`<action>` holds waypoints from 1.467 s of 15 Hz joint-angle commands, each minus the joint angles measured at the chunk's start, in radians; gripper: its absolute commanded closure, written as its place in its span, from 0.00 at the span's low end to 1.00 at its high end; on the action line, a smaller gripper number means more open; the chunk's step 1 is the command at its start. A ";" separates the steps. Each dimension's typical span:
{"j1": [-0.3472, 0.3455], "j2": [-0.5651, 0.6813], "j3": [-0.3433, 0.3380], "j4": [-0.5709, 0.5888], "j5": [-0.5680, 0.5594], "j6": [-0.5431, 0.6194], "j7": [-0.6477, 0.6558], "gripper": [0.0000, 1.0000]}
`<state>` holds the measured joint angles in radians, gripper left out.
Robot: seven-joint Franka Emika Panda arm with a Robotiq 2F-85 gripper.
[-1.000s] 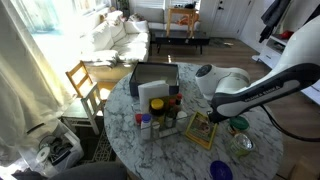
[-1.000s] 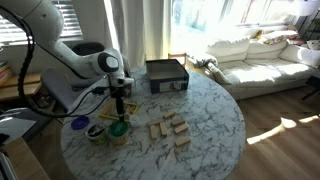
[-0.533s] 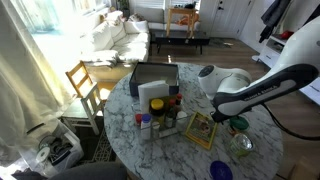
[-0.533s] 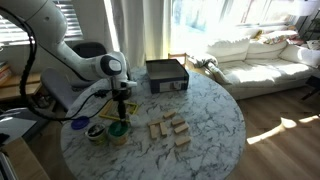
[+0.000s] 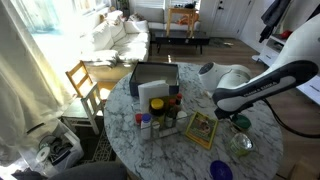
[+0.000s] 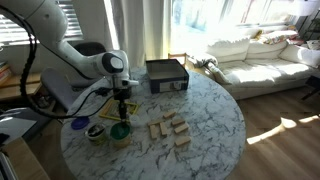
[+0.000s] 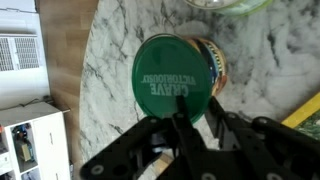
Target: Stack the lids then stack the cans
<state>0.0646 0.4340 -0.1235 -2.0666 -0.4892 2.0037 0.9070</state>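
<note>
One green lid [image 7: 173, 78] lies printed side up on top of a squat can [image 7: 213, 62], whose yellowish side peeps out beyond its rim, near the edge of the round marble bench [image 7: 110, 60]. The gripper [image 7: 195, 124] hangs directly above the lid's near edge, and the wrist view shows the jaws still slightly parted, but not whether they touch the lid. The step in hand looks to be the lids: this one probably has to come off its can and join the blue lid [image 5: 222, 170], which lies apart, close to the bench's rim. Doing it well would mean centring the jaws across the lid, pinching only its shallow rim and lifting straight up, so the can beneath is not dragged or tipped. A second can [image 5: 241, 146] stands between the two lids in an exterior view, just beside the first, and could be knocked on the way across. The framed picture [image 5: 201, 130] lies flat just to the other side of the gripper; a cluster of spice jars [image 5: 160, 120] and a black box [image 5: 153, 78] stand farther in, well apart from the work.
</note>
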 commanded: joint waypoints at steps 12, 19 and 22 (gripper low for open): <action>0.027 -0.087 -0.002 -0.015 -0.028 -0.072 0.005 0.99; 0.070 -0.215 0.053 -0.069 -0.095 -0.200 0.011 0.99; 0.091 -0.266 0.129 -0.124 -0.035 -0.193 -0.041 0.99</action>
<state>0.1349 0.2434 -0.0545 -2.1029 -0.5595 1.8091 0.9057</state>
